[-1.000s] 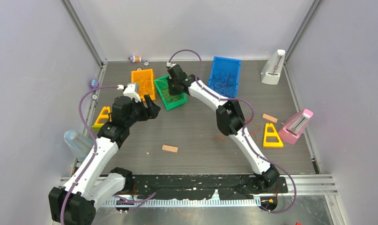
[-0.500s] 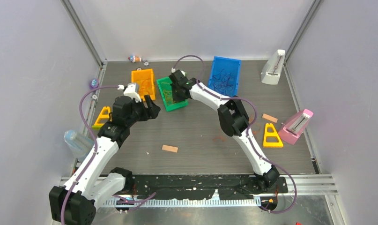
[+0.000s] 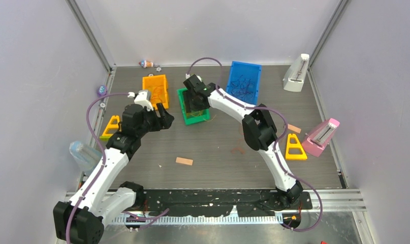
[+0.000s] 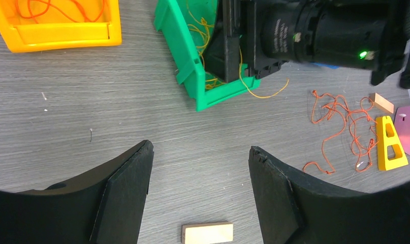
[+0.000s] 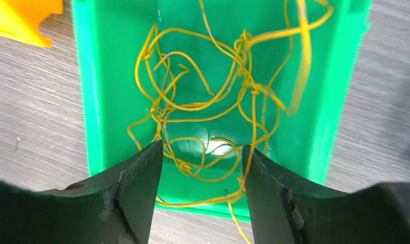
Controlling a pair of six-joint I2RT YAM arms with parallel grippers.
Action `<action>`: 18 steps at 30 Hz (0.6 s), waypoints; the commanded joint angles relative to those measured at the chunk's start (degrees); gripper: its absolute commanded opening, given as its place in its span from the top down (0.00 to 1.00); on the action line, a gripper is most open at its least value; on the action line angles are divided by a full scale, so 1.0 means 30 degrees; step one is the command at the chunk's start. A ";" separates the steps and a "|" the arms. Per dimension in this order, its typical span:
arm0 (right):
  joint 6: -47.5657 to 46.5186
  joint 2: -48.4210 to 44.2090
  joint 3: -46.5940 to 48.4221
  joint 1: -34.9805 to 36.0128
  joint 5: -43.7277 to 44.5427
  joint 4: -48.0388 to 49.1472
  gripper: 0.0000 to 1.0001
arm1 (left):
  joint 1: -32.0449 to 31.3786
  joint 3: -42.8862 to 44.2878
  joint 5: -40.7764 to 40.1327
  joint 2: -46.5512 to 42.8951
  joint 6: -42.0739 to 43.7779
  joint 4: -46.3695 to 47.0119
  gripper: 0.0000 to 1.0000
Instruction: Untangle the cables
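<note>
A tangle of yellow cables (image 5: 202, 101) lies inside the green bin (image 5: 86, 101), and one strand trails over the bin's near wall. My right gripper (image 5: 201, 147) hovers open just above that tangle with nothing gripped; the top view shows it over the green bin (image 3: 181, 104). A loose orange cable tangle (image 4: 345, 122) lies on the table to the right of the bin. More orange cable (image 4: 55, 7) sits in the orange bin (image 4: 60, 35). My left gripper (image 4: 200, 147) (image 3: 162, 114) is open and empty above bare table, left of the bin.
A blue bin (image 3: 243, 81) with dark cables stands behind the right arm. A wooden block (image 4: 208, 234) lies to the right of the left gripper. Yellow triangles (image 3: 295, 147) (image 3: 111, 127), a pink stand (image 3: 322, 137), a white stand (image 3: 296, 73) and a bottle (image 3: 83, 155) ring the edges.
The right gripper, shut before, has opened over the green bin. It came nearer along the bin, and the bin swung round and slid right. The left arm stayed still.
</note>
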 commanded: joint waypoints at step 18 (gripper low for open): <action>-0.2062 -0.4556 0.1010 -0.0521 0.0570 0.0154 0.26 | 0.0126 0.0109 0.0596 0.0070 0.0318 0.0576 0.29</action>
